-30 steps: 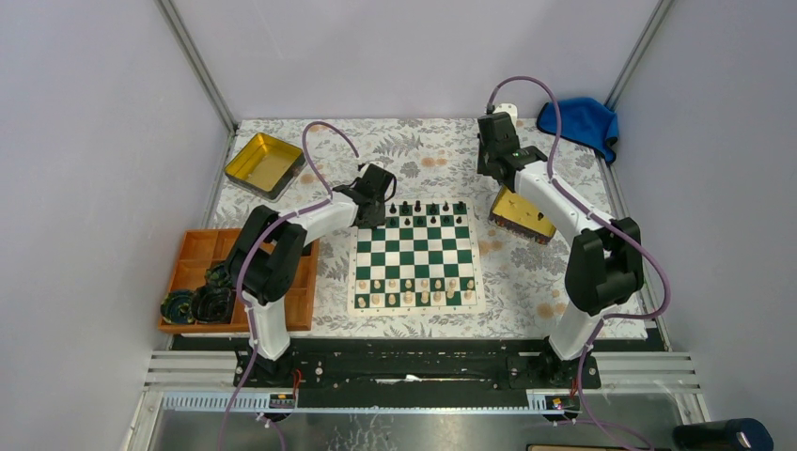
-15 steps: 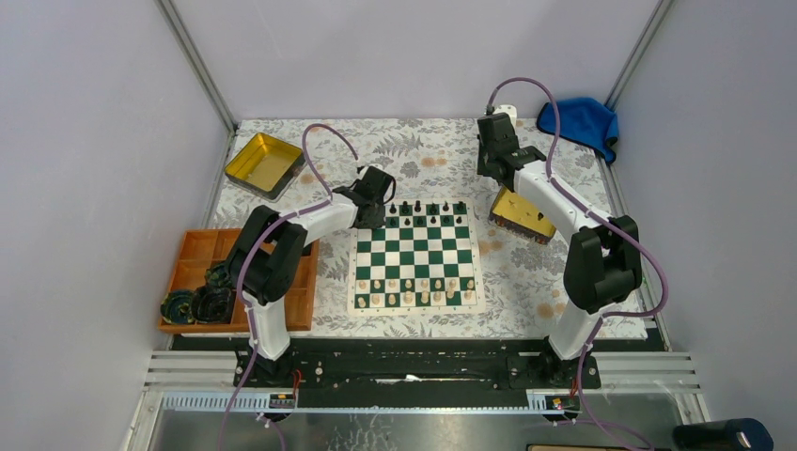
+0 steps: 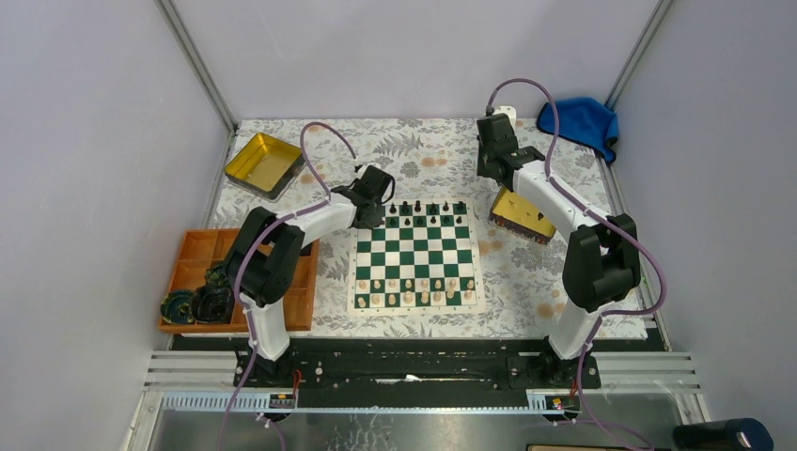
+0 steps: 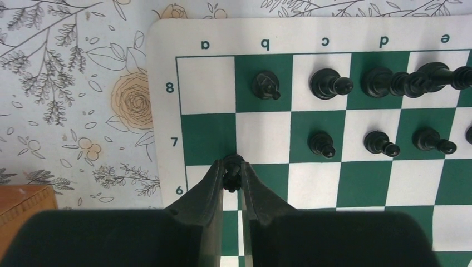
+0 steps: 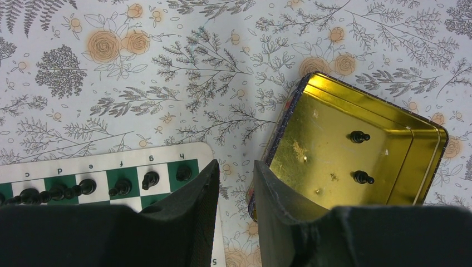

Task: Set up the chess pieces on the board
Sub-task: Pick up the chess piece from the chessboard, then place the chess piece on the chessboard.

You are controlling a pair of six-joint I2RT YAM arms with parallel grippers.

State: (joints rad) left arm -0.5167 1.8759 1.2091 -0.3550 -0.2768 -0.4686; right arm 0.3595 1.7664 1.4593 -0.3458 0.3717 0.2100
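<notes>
The green and white board (image 3: 414, 258) lies mid-table. Several black chess pieces (image 3: 418, 209) stand on its far two rows; in the left wrist view they fill b8 to e8 (image 4: 328, 84) and c7 onward (image 4: 321, 143). My left gripper (image 3: 374, 214) is shut on a black rook (image 4: 232, 173) and holds it over the a7/b7 corner of the board (image 4: 167, 83). My right gripper (image 5: 235, 164) is open and empty above the gap between the board's h-file edge (image 5: 183, 151) and a gold tin. Two black pawns (image 5: 359, 136) (image 5: 363, 178) lie in that tin.
The gold tin (image 3: 523, 216) sits right of the board, and its wall shows in the right wrist view (image 5: 426, 161). A second gold tin (image 3: 263, 164) is at the far left. An orange compartment tray (image 3: 202, 258) is at left. A blue cloth (image 3: 578, 117) is at the far right. Cream pieces (image 3: 414, 289) fill the near rows.
The right arm's elbow has drifted slightly left. The left gripper stays over the board's far left corner with the rook in it.
</notes>
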